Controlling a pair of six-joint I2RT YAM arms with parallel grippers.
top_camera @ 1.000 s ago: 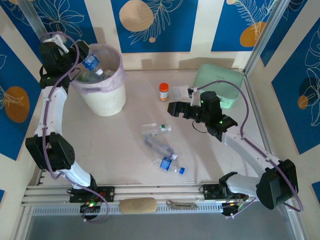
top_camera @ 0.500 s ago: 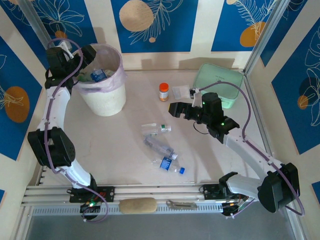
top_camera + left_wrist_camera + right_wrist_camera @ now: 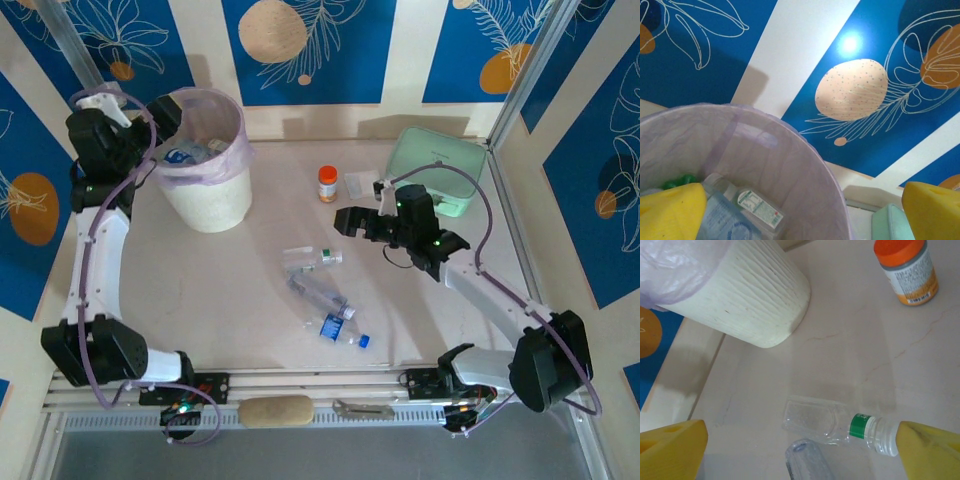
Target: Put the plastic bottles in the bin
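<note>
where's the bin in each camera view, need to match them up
Top external: the bin stands at upper left, near the back wall.
Left wrist: the bin fills the lower left, seen over its rim, with bottles inside.
Right wrist: the bin is in the upper left corner, showing its ribbed white wall.
Shared landmark: the pink bag over its rim.

A robotics lab test cell, not a home. A white left arm (image 3: 92, 250) and right arm (image 3: 495, 295) are bolted to a metal rail (image 3: 300, 383) at the near edge of a pale table (image 3: 230, 290). Printed blue-and-white wall panels (image 3: 300, 60) in aluminium framing (image 3: 530, 75) box it in. A bag-lined bin (image 3: 215, 200) and a few plastic bottles (image 3: 320, 295) sit on the table.
</note>
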